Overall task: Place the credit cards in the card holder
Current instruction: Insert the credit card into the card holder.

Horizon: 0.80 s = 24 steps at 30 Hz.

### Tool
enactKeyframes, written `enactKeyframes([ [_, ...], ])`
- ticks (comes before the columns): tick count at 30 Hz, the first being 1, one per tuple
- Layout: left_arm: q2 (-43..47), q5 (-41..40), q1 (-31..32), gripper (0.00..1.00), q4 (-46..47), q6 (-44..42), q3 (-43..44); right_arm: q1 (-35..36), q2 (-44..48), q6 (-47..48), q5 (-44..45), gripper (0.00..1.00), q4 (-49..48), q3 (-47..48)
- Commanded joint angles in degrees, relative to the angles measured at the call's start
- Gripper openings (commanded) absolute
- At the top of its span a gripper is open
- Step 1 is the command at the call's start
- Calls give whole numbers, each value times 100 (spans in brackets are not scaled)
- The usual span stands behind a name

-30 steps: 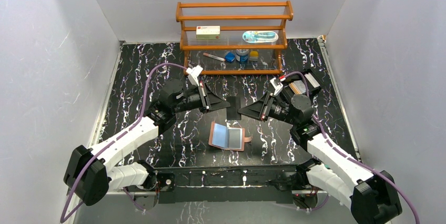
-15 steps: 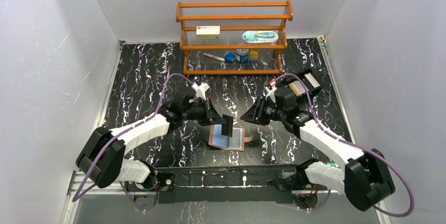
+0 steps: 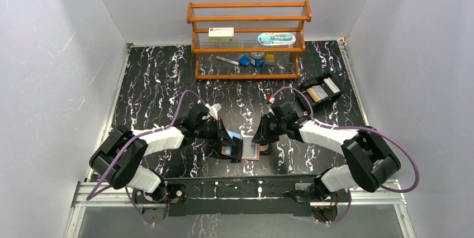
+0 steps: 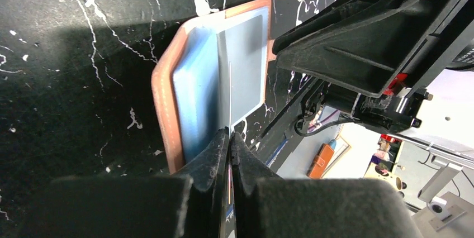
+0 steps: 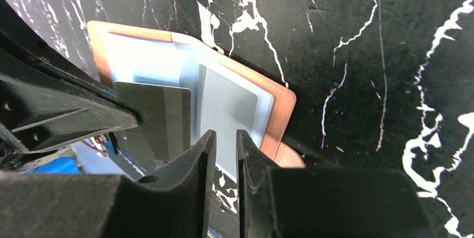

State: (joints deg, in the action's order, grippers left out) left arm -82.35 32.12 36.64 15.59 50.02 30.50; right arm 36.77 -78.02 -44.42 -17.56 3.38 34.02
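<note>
I'm clamping left pincer (image 4: 230,136) shut on thin stiff grey plastic card (image 5: 159,118), hanging edge-on over open tan leather card holder (image 4: 165,101) lying on bench (image 4: 78,53). Right pincer (image 5: 222,137) sitting slightly apart, gripping nothing visible. Card's probably light and slick; gripping its end.

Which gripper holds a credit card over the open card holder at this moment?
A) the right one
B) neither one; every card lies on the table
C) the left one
C: the left gripper has its jaws shut on a thin credit card, seen edge-on over the open card holder.
</note>
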Motion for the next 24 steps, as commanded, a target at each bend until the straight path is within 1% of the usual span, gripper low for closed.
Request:
enactKeyframes([
  [1, -140, 28, -53, 0, 334, 51, -128, 177, -282, 293, 153, 27, 10, 383],
  [5, -303, 66, -103, 0, 429, 59, -125, 332, -513, 421, 506, 24, 225, 436],
  [9, -387, 109, -140, 0, 455, 53, -94, 345, -663, 495, 641, 22, 320, 398],
  [14, -416, 53, -148, 0, 514, 18, -120, 366, -704, 466, 687, 21, 226, 282],
  [24, -816, 159, -149, 0, 760, -43, -65, 375, -730, 419, 665, 20, 121, 166],
])
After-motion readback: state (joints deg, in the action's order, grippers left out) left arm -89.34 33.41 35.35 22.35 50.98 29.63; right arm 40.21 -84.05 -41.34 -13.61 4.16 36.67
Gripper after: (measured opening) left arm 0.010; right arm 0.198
